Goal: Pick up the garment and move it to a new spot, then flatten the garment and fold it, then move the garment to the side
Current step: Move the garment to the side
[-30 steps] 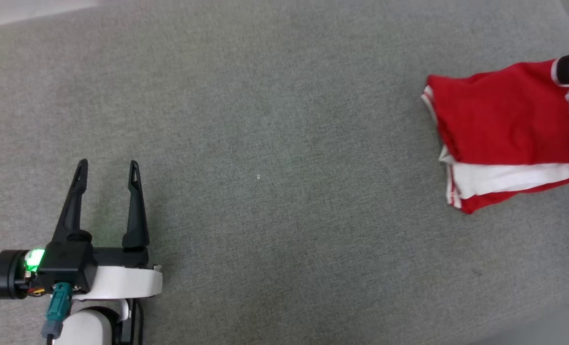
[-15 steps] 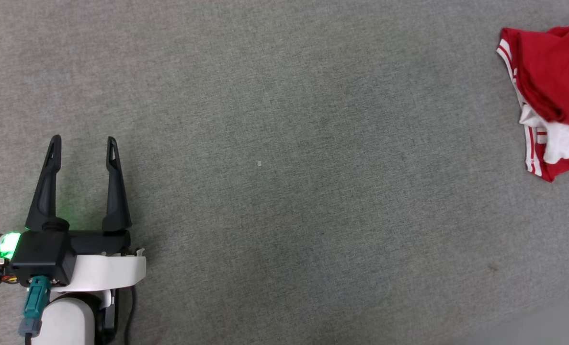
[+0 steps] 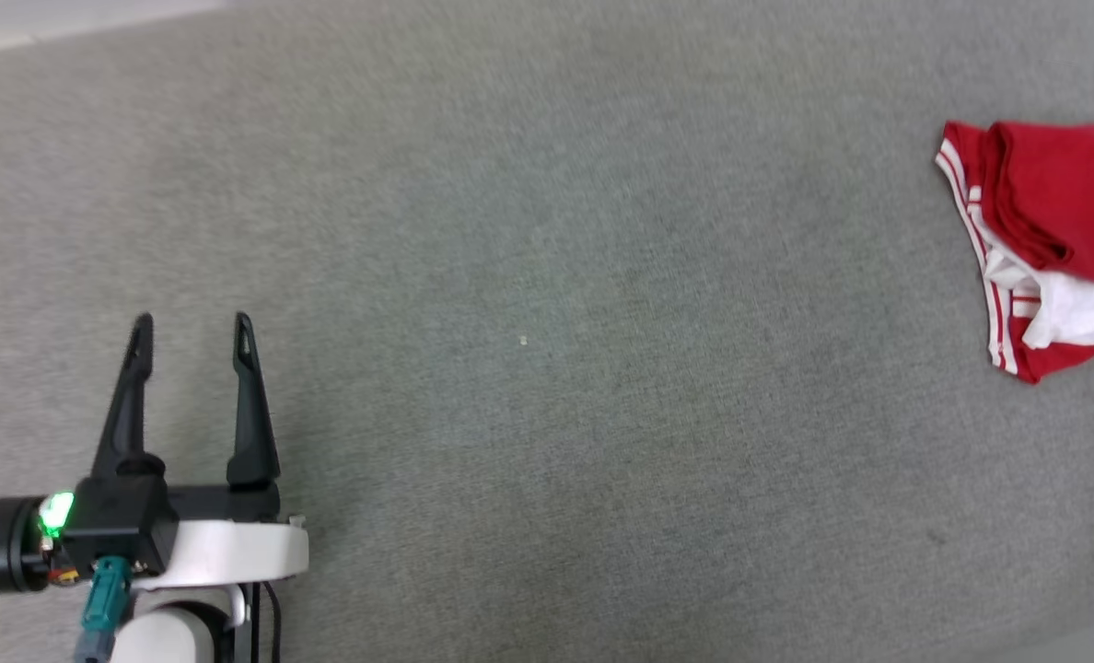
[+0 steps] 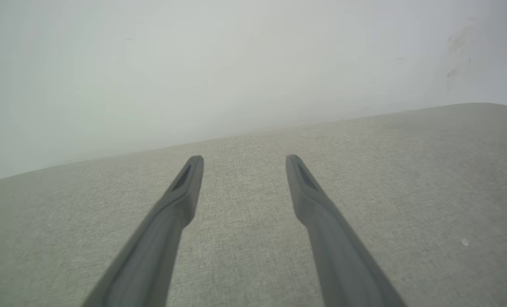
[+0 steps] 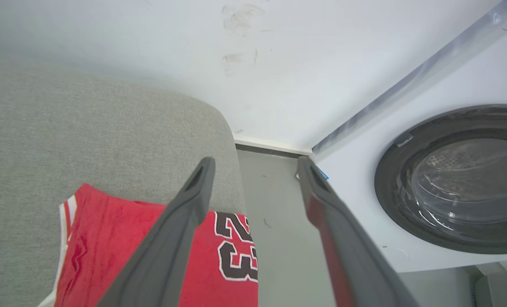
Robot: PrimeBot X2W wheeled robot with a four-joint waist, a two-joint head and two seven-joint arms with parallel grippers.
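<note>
Your right gripper hangs over the garment, fingers spread wide and holding nothing.
The garment lies loosely folded at the right end of the grey cushion, red with white cloth and striped trim showing and its black "23" by the cushion's edge. Your left gripper hovers well apart at lower left, wide and empty. A washing machine stands beyond the cushion.

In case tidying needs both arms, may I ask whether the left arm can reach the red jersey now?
Probably not easily: nothing blocks it, but the left tool sits far across the grey cushion from the red jersey.
</note>
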